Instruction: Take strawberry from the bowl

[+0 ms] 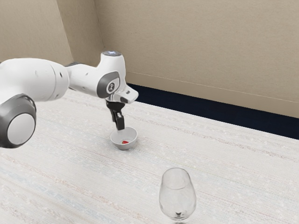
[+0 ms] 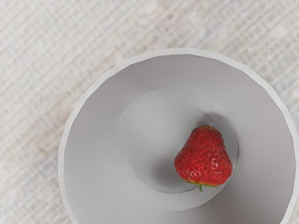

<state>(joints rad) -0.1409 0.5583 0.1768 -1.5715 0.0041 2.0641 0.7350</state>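
Note:
The black gripper (image 1: pixel 118 125) points down over the far side of the bowl, its fingers standing apart. Below it, the light grey bowl (image 1: pixel 124 146) rests on the table, with the red strawberry (image 1: pixel 125 142) inside. Seen from the hand, the strawberry (image 2: pixel 204 157) lies off-centre on the floor of the bowl (image 2: pixel 98 140), tilted on its side with its green stem showing. Nothing is held, and the gripper is above the strawberry without touching it.
A clear wine glass (image 1: pixel 177 196) stands on the pale patterned table (image 1: pixel 84 177), near the exterior view's lower edge and well away from the bowl. Behind the table are a dark strip and a beige wall.

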